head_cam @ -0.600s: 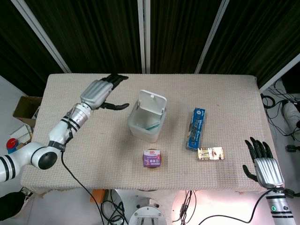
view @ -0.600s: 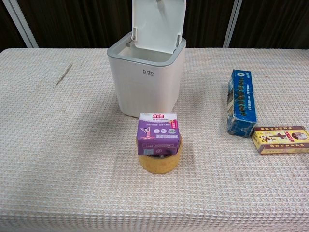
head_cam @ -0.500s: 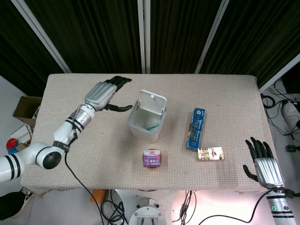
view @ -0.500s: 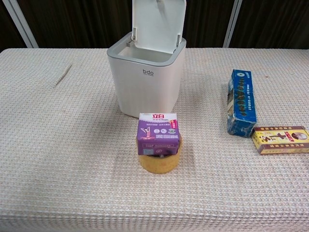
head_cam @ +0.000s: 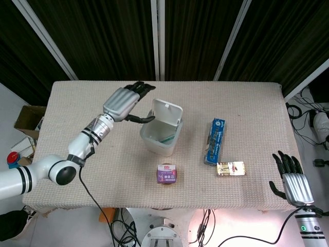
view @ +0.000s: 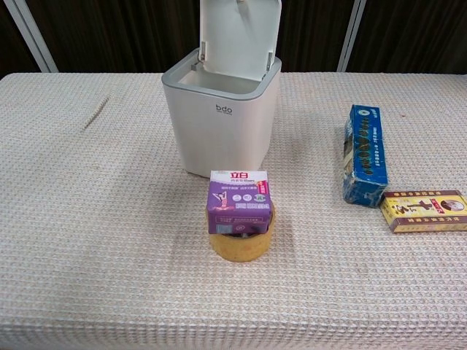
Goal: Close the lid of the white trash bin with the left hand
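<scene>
The white trash bin (head_cam: 161,135) (view: 219,120) stands mid-table with its lid (head_cam: 168,111) (view: 239,35) raised upright at the far rim. My left hand (head_cam: 125,101) hovers just left of the bin's back edge in the head view, fingers spread and empty, thumb reaching toward the lid. It does not show in the chest view. My right hand (head_cam: 292,178) hangs open off the table's near right corner, holding nothing.
A purple carton (head_cam: 167,173) (view: 239,202) sits on a yellow tape roll (view: 239,244) in front of the bin. A blue box (head_cam: 214,140) (view: 363,152) and a small gold-red box (head_cam: 230,168) (view: 425,210) lie to the right. Dark curtains back the table.
My left hand has moved rightward and closer to the bin's lid. My right hand has barely moved in the view. The lid stays upright.
</scene>
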Robot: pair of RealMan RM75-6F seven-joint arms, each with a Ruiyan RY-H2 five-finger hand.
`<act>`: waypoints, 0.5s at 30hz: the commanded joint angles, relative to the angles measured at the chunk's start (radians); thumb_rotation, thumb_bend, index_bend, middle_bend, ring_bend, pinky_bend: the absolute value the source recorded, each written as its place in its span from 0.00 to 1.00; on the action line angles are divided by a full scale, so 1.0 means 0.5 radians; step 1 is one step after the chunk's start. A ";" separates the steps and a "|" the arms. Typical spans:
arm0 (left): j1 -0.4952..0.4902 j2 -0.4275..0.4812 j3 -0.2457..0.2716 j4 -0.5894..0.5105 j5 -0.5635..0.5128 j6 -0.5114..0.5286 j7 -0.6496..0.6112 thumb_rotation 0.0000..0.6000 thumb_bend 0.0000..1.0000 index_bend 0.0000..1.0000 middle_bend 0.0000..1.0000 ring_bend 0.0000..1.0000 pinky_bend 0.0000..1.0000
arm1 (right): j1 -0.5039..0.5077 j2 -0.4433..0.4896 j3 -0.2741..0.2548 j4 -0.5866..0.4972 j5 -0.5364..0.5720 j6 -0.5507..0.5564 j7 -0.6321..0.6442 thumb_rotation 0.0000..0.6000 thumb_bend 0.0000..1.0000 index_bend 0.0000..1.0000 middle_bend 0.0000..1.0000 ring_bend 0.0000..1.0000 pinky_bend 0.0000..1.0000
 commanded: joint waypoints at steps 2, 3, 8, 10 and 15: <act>-0.101 -0.076 0.022 0.001 -0.012 0.015 0.131 0.18 0.19 0.08 0.13 0.06 0.21 | 0.007 -0.002 0.004 0.015 0.015 -0.021 0.016 1.00 0.28 0.00 0.00 0.00 0.00; -0.122 -0.093 0.027 0.007 -0.031 0.008 0.153 0.18 0.19 0.09 0.13 0.06 0.21 | 0.007 -0.002 0.006 0.018 0.019 -0.024 0.023 1.00 0.28 0.00 0.00 0.00 0.00; -0.240 -0.201 0.072 0.079 -0.132 0.017 0.322 0.17 0.18 0.09 0.14 0.06 0.21 | 0.009 -0.002 0.010 0.043 0.039 -0.041 0.067 1.00 0.28 0.00 0.00 0.00 0.00; -0.275 -0.233 0.091 0.110 -0.156 0.043 0.396 0.17 0.18 0.09 0.15 0.06 0.21 | 0.009 0.003 0.011 0.043 0.044 -0.047 0.077 1.00 0.28 0.00 0.00 0.00 0.00; -0.320 -0.264 0.131 0.117 -0.274 0.078 0.499 0.15 0.18 0.09 0.17 0.06 0.21 | 0.008 0.014 0.017 0.053 0.044 -0.037 0.109 1.00 0.28 0.00 0.00 0.00 0.00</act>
